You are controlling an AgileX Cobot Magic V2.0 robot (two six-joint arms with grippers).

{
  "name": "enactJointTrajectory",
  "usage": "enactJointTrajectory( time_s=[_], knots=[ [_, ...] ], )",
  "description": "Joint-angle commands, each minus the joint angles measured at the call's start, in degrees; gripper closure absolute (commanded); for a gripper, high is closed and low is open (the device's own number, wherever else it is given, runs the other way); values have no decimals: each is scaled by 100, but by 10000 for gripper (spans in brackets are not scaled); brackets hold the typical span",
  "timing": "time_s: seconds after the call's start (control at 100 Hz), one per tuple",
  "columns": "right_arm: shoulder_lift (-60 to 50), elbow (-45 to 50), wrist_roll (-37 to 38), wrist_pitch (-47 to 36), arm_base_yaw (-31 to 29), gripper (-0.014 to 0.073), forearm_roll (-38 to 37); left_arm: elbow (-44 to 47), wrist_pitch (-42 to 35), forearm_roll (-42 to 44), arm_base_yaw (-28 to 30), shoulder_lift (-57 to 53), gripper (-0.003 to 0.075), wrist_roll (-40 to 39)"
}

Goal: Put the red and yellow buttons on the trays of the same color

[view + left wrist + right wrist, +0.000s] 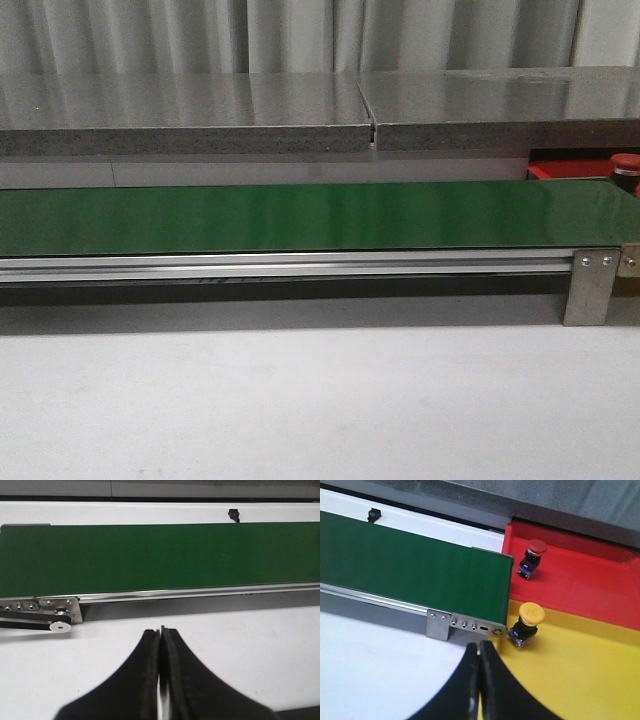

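A red button (534, 556) with a domed cap and dark body lies tilted on the red tray (580, 580), near the belt's end. A yellow button (526, 622) lies tilted on the yellow tray (570, 675), close to the belt's metal bracket. In the front view only the red tray's edge (570, 169) and the red button's cap (625, 162) show at the far right. My right gripper (480, 645) is shut with nothing in it, above the yellow tray's near edge. My left gripper (161, 630) is shut on nothing, over the white table in front of the belt.
The long green belt (300, 216) runs across the table on an aluminium frame with a bracket (592, 287). A grey raised shelf (300, 110) stands behind it. A small black part (233, 514) sits on the table beyond the belt.
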Motion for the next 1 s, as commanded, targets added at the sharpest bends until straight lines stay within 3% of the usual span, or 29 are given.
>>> enactJointTrajectory(
  time_s=[0.0,0.33,0.42,0.57,0.64,0.99],
  knots=[
    [13,-142,-36,-455,-4,660,52,-215,-473,-4,83,320,739,-295],
    [13,-142,-36,-443,-4,660,52,-945,-937,-4,975,1875,712,-454],
    [13,-142,-36,-443,-4,660,52,-1172,-857,24,1305,2319,599,-454],
    [13,-142,-36,-443,-4,660,52,-1454,-680,61,1882,2974,283,-454],
    [13,-142,-36,-443,-4,660,52,-1572,-652,61,2120,3230,207,-454],
    [13,-142,-36,-443,-4,660,52,-2684,337,-244,3443,4809,207,-608]
  ],
)
